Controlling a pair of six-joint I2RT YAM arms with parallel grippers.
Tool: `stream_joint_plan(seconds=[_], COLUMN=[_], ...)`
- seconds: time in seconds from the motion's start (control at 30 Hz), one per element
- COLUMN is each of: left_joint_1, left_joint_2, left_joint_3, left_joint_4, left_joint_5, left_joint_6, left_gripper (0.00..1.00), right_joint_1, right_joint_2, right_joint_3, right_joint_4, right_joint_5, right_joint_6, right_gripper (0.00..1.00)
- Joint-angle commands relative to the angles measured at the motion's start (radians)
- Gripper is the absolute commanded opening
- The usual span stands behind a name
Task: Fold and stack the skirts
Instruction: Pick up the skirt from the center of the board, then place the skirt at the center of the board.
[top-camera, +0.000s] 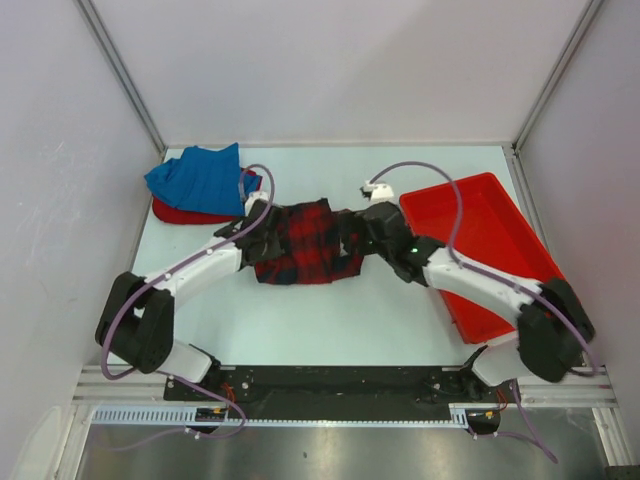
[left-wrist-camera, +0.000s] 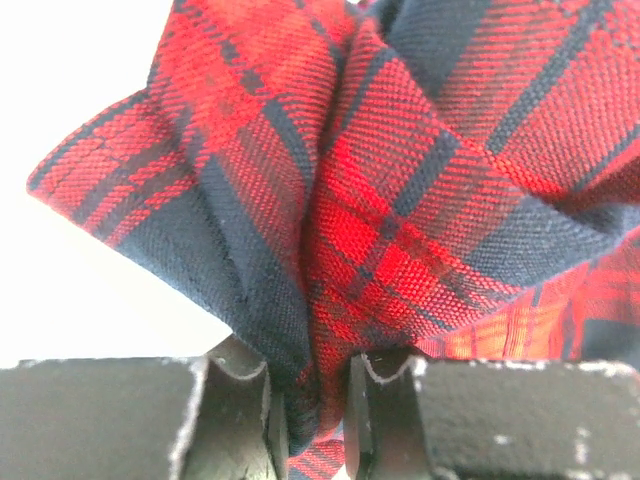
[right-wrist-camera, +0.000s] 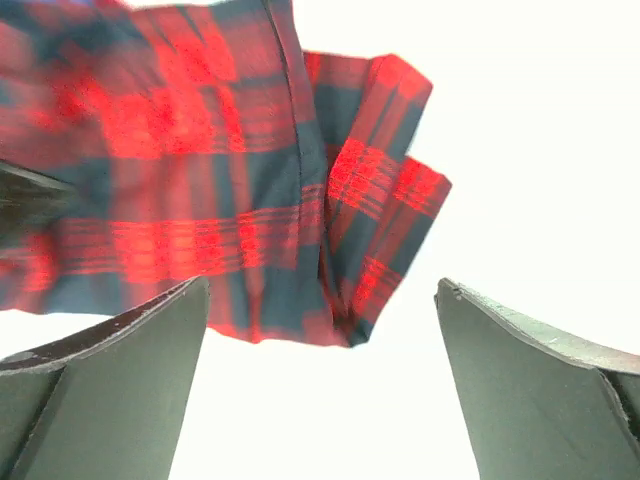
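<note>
The red-and-navy plaid skirt (top-camera: 305, 243) lies roughly folded at the table's middle. My left gripper (top-camera: 262, 240) is at its left edge and is shut on a bunched fold of the plaid skirt (left-wrist-camera: 400, 200). My right gripper (top-camera: 355, 235) is at the skirt's right edge, open, with the plaid skirt (right-wrist-camera: 200, 180) lying just beyond its fingertips and nothing between them. The bright blue pleated skirt (top-camera: 200, 178) lies folded on top of the red pleated skirt (top-camera: 185, 213) at the back left.
A rigid red plastic tray (top-camera: 480, 245) sits at the right, partly under my right arm. White walls close the table at the back and both sides.
</note>
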Motion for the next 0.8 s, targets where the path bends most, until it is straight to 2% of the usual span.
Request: stream_joint_plan(seconds=[0.0, 0.03, 0.1, 0.13, 0.17, 0.23, 0.4, 0.53, 0.77], left_joint_1=[0.004, 0.004, 0.007, 0.012, 0.018, 0.048, 0.125, 0.188, 0.286], left_joint_2=[0.009, 0.012, 0.025, 0.029, 0.036, 0.059, 0.119, 0.185, 0.22], left_joint_3=[0.107, 0.122, 0.13, 0.136, 0.142, 0.173, 0.297, 0.424, 0.599], left_joint_4=[0.119, 0.183, 0.27, 0.313, 0.388, 0.439, 0.515, 0.507, 0.416], left_joint_5=[-0.182, -0.196, -0.259, -0.283, -0.281, -0.258, -0.231, -0.268, -0.187], left_joint_6=[0.315, 0.433, 0.555, 0.687, 0.748, 0.896, 1.15, 1.224, 1.183], left_gripper=[0.0, 0.0, 0.0, 0.0, 0.0, 0.0, 0.0, 0.0, 0.0], right_joint_1=[-0.025, -0.036, -0.074, -0.089, -0.117, -0.155, -0.25, -0.27, -0.298], right_joint_2=[-0.225, -0.25, -0.331, -0.356, -0.384, -0.449, -0.563, -0.621, -0.589], right_joint_3=[-0.036, -0.052, -0.107, -0.13, -0.179, -0.222, -0.306, -0.323, -0.325], right_joint_4=[-0.061, -0.074, -0.101, -0.104, -0.104, -0.117, -0.135, -0.127, -0.133], right_joint_5=[0.153, 0.153, 0.138, 0.136, 0.141, 0.141, 0.12, 0.159, 0.19], right_joint_6=[0.061, 0.067, 0.078, 0.081, 0.085, 0.094, 0.078, 0.053, 0.035], right_gripper=[1.0, 1.0, 1.0, 1.0, 1.0, 1.0, 1.0, 1.0, 1.0])
